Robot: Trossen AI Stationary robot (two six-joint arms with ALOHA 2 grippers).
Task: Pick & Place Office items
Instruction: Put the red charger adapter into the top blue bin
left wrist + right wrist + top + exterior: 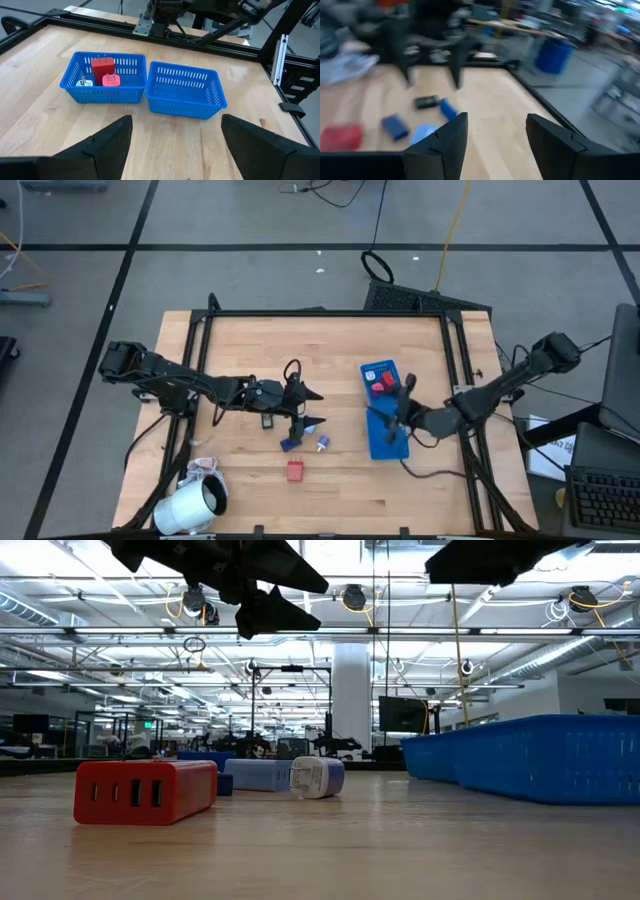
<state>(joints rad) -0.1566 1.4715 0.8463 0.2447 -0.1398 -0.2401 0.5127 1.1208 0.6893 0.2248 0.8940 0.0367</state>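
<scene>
Nearest, at six o'clock on the surface, the red charger block looks light, stiff and smooth-sided, best pinched across its flat faces, while the left hand hangs empty, fingers apart, at twelve o'clock above it.

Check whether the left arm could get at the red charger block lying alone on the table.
Probably yes: the left hand hangs open above the table, and the red charger block lies uncovered nearby, with only bare wood around it.

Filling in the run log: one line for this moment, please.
left gripper: open, empty, above loose pieces | right gripper: open, empty, over blue tray | red block: on table
</scene>
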